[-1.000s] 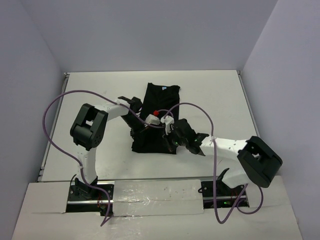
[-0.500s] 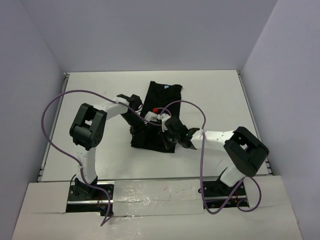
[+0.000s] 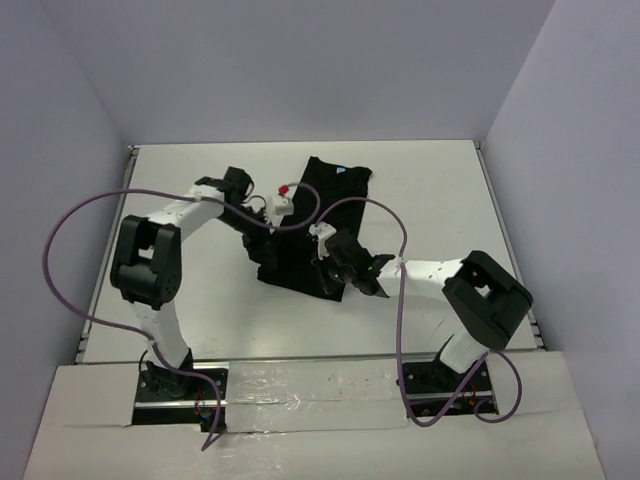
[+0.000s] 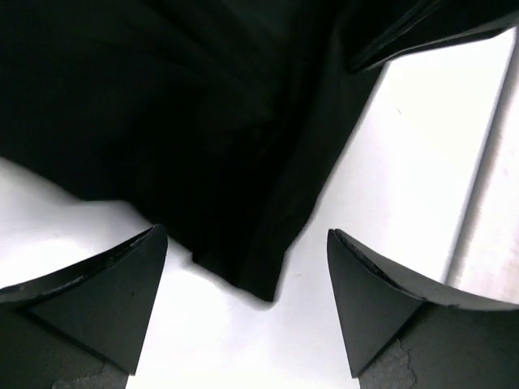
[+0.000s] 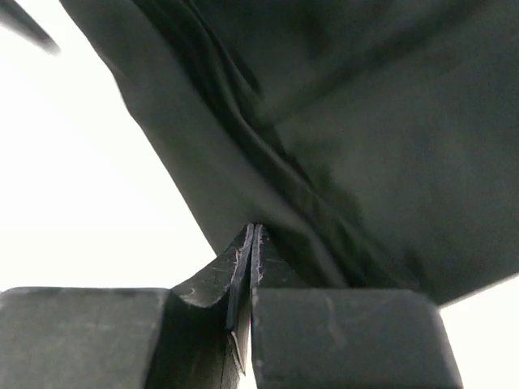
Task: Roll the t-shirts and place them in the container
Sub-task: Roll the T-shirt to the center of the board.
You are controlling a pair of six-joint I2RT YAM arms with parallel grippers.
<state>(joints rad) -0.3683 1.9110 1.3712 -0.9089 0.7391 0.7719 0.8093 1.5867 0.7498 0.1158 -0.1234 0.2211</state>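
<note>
At the middle of the white tabletop [image 3: 440, 190] lies the plain black soft-fabric t-shirt [image 3: 338, 188] — its light blue label [image 3: 343, 171] at the far end, its near part crumpled. The left gripper [image 4: 243, 235] stands wide open just over the shirt's left edge, with a corner of cloth between its fingers. The right gripper [image 5: 253, 231] — fingers pressed together — pinches a fold at the shirt's near right side.

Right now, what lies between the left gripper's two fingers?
The left wrist view shows the left gripper open, with a t-shirt corner and bare table between its fingers.
</note>
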